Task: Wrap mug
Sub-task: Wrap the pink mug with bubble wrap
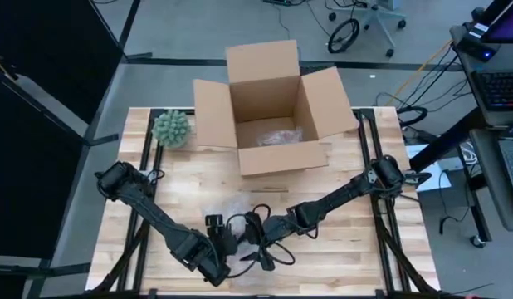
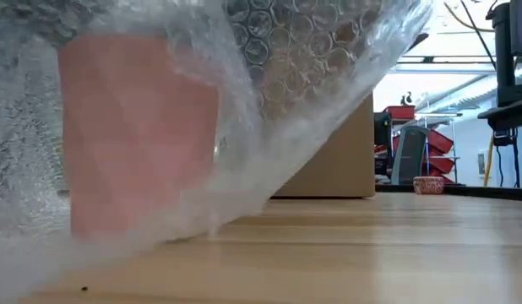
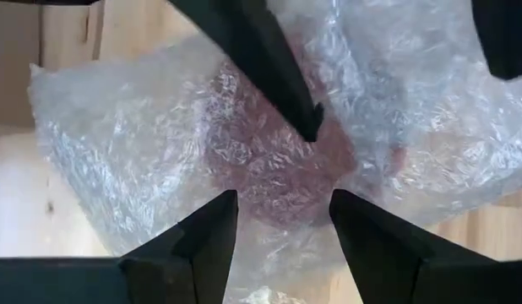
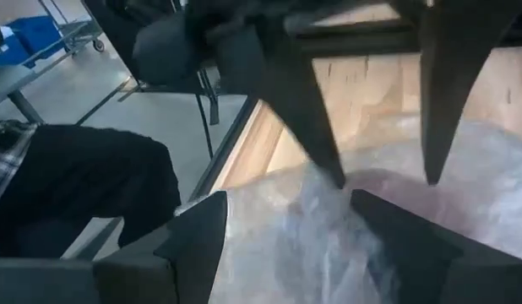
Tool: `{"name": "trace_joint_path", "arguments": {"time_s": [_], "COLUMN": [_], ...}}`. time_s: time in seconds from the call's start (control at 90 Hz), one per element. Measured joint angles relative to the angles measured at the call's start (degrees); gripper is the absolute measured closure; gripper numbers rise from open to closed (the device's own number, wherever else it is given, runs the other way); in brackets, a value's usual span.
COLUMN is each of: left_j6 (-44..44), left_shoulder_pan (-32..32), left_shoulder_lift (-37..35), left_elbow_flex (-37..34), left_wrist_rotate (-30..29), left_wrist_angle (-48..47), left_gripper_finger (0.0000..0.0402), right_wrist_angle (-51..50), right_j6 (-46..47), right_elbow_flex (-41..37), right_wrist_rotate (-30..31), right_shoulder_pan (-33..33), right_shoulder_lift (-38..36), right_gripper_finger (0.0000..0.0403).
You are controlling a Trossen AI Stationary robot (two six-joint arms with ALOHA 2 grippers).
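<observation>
Mug blurred under bubble wrap, both claws open above

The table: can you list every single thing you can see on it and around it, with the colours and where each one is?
Mug: one, pink, near edge of the table, seen through the bubble wrap.
Bubble wrap: one clear sheet, draped over the mug.
Cardboard box: one, brown, flaps open, at the far middle; something clear and crinkly lies inside.
Plant: one, pale green, far left, beside the box.
Table: one, light wood.
Office chair: one, on the floor beyond the table.
Left gripper: dark, fingers apart, hovering over the wrapped mug.
Right gripper: dark, fingers apart, right next to the left one above the wrap.
</observation>
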Motion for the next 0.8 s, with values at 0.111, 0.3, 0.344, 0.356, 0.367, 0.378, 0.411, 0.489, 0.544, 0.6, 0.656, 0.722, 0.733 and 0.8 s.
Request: {"name": "trace_joint_path", "arguments": {"time_s": [0.111, 0.3, 0.344, 0.356, 0.367, 0.378, 0.411, 0.489, 0.544, 0.6, 0.656, 0.722, 0.733, 0.8], "left_j6": [0.4, 1.4, 1.6, 1.6, 1.6, 1.6, 1.6, 1.9, 1.9, 2.0, 2.0, 2.7, 2.8, 3.0], "left_shoulder_pan": [0.3, 0.4, 0.4, 0.4, 0.5, 0.5, 0.5, 0.4, 0.3, 0.4, 0.4, 0.4, 0.4, 0.4], "left_shoulder_lift": [0.0, 0.0, 0.0, 0.0, 0.0, 0.0, 0.0, 0.0, 0.0, 0.0, 0.0, 0.0, 0.0, 0.0], "left_elbow_flex": [0.0, 0.0, 0.0, 0.0, 0.0, 0.0, 0.0, 0.0, 0.0, 0.0, 0.0, 0.0, 0.0, 0.0], "left_wrist_rotate": [-0.4, -0.7, -0.8, -0.8, -0.8, -0.8, -0.8, -0.8, -0.8, -0.7, -0.7, -0.7, -0.7, -0.7], "left_wrist_angle": [0.0, 0.6, 0.9, 0.9, 1.0, 1.1, 1.3, 1.3, 1.3, 1.3, 1.3, 1.3, 1.4, 1.4], "left_gripper_finger": [0.0215, 0.0215, 0.0215, 0.0215, 0.0215, 0.0215, 0.0215, 0.0215, 0.0215, 0.0215, 0.0215, 0.0215, 0.0215, 0.0215], "right_wrist_angle": [0.3, -2.7, -5.3, -6.1, -6.9, -7.6, -10.2, -14.9, -16.8, -18.4, -21.5, -24.3, -24.8, -26.8], "right_j6": [-0.9, -4.7, -4.9, -4.9, -4.9, -4.9, -4.9, -4.9, -4.7, -4.2, -3.2, -1.9, -1.6, 0.2], "right_elbow_flex": [0.0, 0.0, 0.0, 0.0, 0.0, 0.0, 0.0, 0.0, 0.0, 0.0, 0.0, 0.0, 0.0, 0.0], "right_wrist_rotate": [0.3, 5.6, 8.6, 9.3, 10.1, 10.9, 13.3, 16.7, 17.1, 17.1, 17.0, 17.0, 17.0, 17.5], "right_shoulder_pan": [-0.4, -0.5, -0.5, -0.5, -0.5, -0.4, -0.4, -0.2, 0.0, 0.6, 1.3, 2.2, 2.4, 3.6], "right_shoulder_lift": [-1.7, -5.5, -6.4, -6.5, -6.7, -6.8, -7.1, -7.1, -7.1, -7.1, -7.6, -8.9, -9.2, -10.9], "right_gripper_finger": [0.0167, 0.0167, 0.0167, 0.0167, 0.0167, 0.0167, 0.0167, 0.0167, 0.0167, 0.0167, 0.0167, 0.0167, 0.0167, 0.0167]}}
